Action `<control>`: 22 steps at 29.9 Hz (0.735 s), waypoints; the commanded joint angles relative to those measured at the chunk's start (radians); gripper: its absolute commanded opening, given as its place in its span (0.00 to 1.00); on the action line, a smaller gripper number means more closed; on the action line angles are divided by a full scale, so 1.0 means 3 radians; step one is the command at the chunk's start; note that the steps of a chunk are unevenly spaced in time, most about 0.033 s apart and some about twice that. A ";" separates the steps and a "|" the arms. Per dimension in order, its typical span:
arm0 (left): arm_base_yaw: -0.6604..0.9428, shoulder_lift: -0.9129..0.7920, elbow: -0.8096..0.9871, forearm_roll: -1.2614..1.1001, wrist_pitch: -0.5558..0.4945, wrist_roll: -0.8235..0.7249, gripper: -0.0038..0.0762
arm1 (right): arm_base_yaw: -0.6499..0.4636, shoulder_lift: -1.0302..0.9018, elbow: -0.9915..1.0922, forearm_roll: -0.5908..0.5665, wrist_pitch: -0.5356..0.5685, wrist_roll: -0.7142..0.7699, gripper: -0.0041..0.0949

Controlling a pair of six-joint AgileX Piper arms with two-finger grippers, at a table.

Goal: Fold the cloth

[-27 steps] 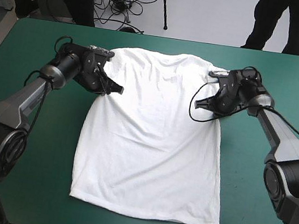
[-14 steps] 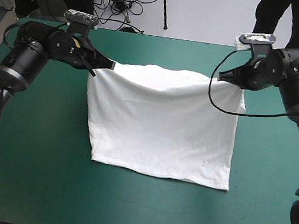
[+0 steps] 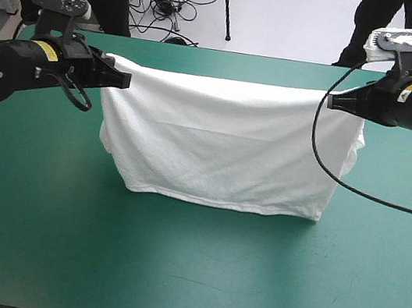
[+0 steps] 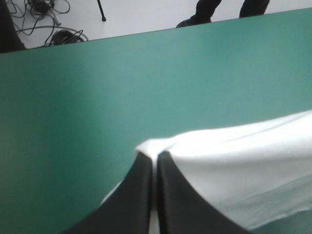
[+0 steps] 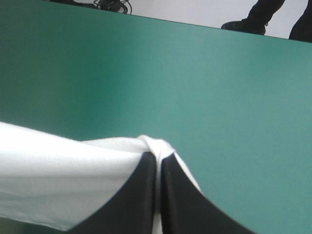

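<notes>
The white T-shirt [image 3: 222, 153] hangs stretched between my two grippers above the teal-green table, its lower hem still resting on the cover near the table's middle. My left gripper [image 3: 123, 79] is shut on the T-shirt at its left upper corner; in the left wrist view the black fingers [image 4: 141, 190] meet with the T-shirt [image 4: 243, 165] pinched between them. My right gripper [image 3: 333, 103] is shut on the T-shirt at its right upper corner. From the right wrist camera, the T-shirt [image 5: 63, 180] bunches over the tips of that gripper [image 5: 158, 158].
Bare teal-green cover [image 3: 185, 277] stretches in front of the T-shirt toward the near edge and on both sides. The right arm's black cable [image 3: 344, 181] loops down beside the T-shirt's right side.
Both grippers have risen and moved apart with the T-shirt's upper corners. The T-shirt, earlier flat on the table, now hangs as a taut sheet with only its hem down.
</notes>
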 commanded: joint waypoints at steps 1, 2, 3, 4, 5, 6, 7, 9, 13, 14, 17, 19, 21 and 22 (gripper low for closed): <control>-0.0004 -0.0285 -0.0122 -0.0188 -0.0204 0.0033 0.04 | -0.0019 -0.0294 -0.0111 0.0026 -0.0180 -0.0010 0.02; -0.0004 -0.0362 -0.0122 -0.0213 -0.0204 0.0033 0.04 | -0.0019 -0.0347 -0.0111 0.0051 -0.0180 -0.0010 0.02; -0.0004 -0.0404 -0.0122 -0.0229 -0.0204 0.0035 0.04 | -0.0019 -0.0398 -0.0111 0.0079 -0.0180 -0.0010 0.02; -0.0004 -0.0454 -0.0122 -0.0234 -0.0204 0.0042 0.04 | -0.0019 -0.0434 -0.0111 0.0118 -0.0187 -0.0010 0.02; -0.0004 -0.0493 -0.0122 -0.0244 -0.0204 0.0042 0.04 | -0.0019 -0.0477 -0.0111 0.0118 -0.0187 -0.0010 0.02; -0.0004 -0.0524 -0.0122 -0.0250 -0.0204 0.0042 0.04 | -0.0019 -0.0516 -0.0111 0.0126 -0.0187 -0.0010 0.02; -0.0004 -0.0548 -0.0122 -0.0272 -0.0204 0.0042 0.04 | -0.0019 -0.0545 -0.0111 0.0134 -0.0187 -0.0010 0.02; -0.0004 -0.0581 -0.0122 -0.0300 -0.0204 0.0042 0.04 | -0.0019 -0.0590 -0.0111 0.0160 -0.0187 -0.0010 0.02; -0.0004 -0.0574 -0.0122 -0.0307 -0.0204 0.0042 0.04 | -0.0019 -0.0614 -0.0111 0.0229 -0.0241 -0.0010 0.02; -0.0004 -0.0556 -0.0122 -0.0307 -0.0236 0.0042 0.04 | -0.0019 -0.0614 -0.0111 0.0229 -0.0269 -0.0010 0.02; -0.0004 -0.0491 -0.0122 -0.0294 -0.0415 0.0042 0.04 | -0.0019 -0.0580 -0.0111 0.0213 -0.0446 -0.0010 0.02; -0.0004 -0.0413 -0.0122 -0.0294 -0.0575 0.0035 0.04 | -0.0019 -0.0505 -0.0111 0.0160 -0.0614 -0.0010 0.02; -0.0004 -0.0304 -0.0122 -0.0294 -0.0759 0.0042 0.04 | -0.0019 -0.0394 -0.0111 0.0102 -0.0766 0.0009 0.02; -0.0004 -0.0236 -0.0122 -0.0294 -0.0865 0.0042 0.04 | -0.0019 -0.0325 -0.0111 0.0079 -0.0851 0.0042 0.02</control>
